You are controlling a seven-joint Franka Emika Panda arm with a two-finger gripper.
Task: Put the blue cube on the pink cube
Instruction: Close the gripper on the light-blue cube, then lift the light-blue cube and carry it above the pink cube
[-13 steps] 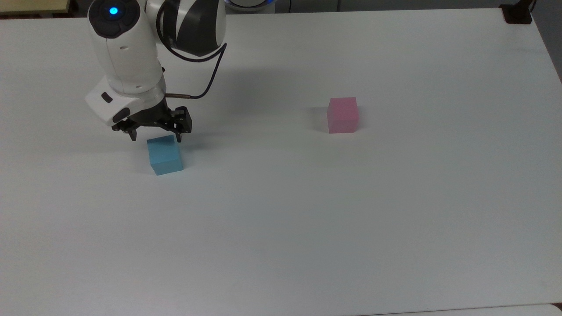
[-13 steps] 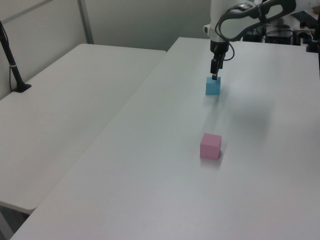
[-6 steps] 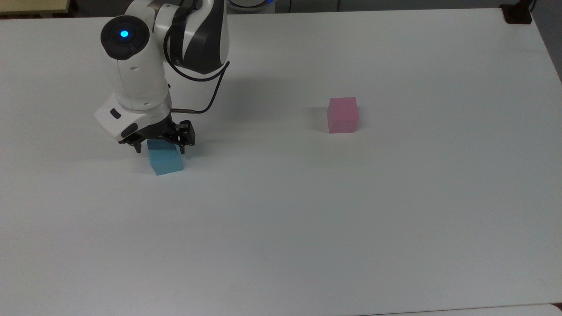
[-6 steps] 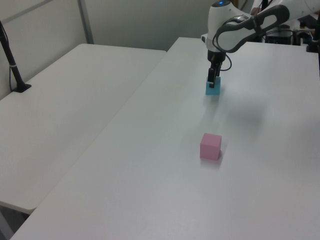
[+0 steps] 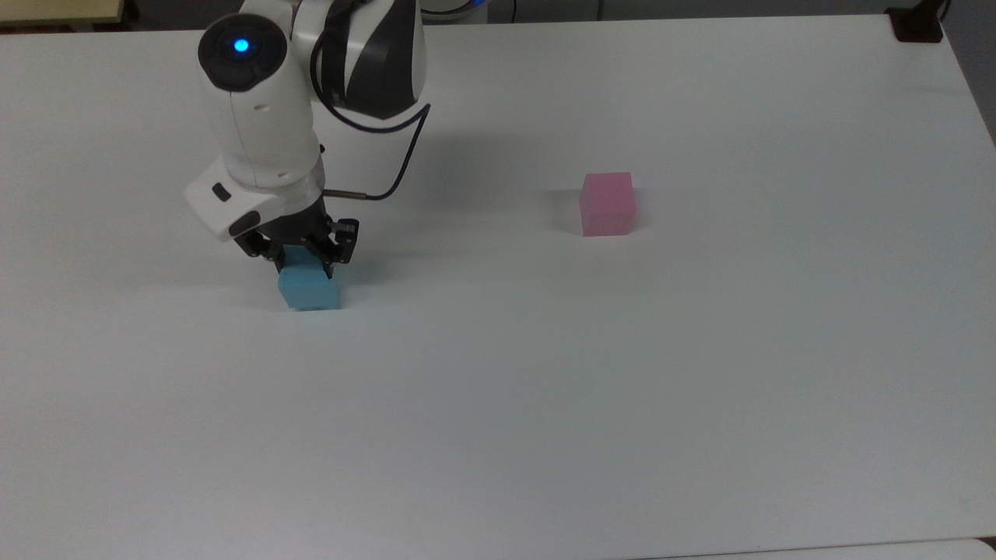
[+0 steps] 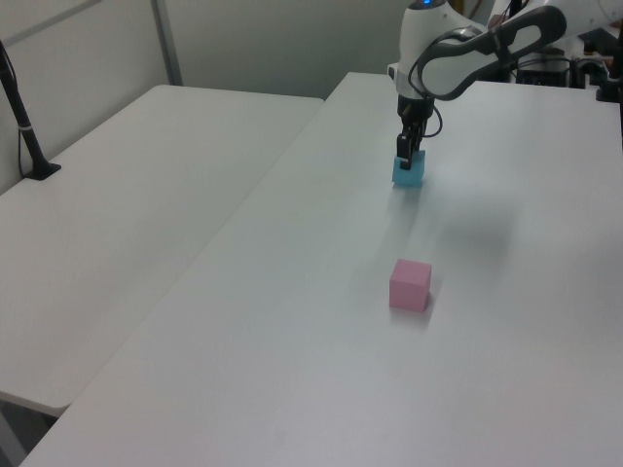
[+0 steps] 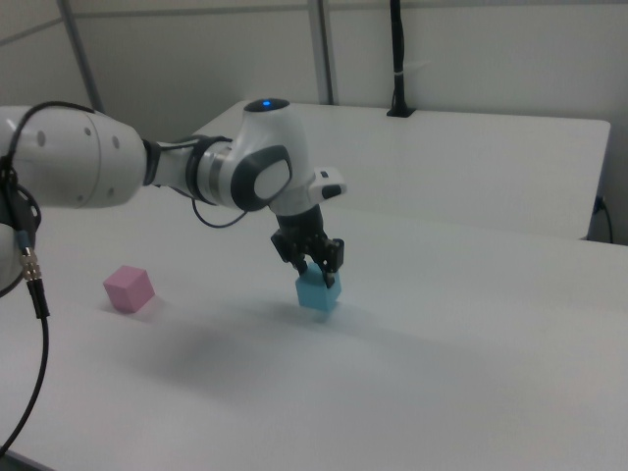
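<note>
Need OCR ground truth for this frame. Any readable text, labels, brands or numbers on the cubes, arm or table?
None readable.
Blue cube: plain faces, no text.
Pink cube: plain faces, no text.
Robot arm: no legible marking; it carries a glowing blue light, not a character.
Table: bare white surface, no labels.

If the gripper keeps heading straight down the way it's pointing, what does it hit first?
The blue cube. The gripper points down with its fingers astride the cube's top, so the cube, then the table under it, comes first.
</note>
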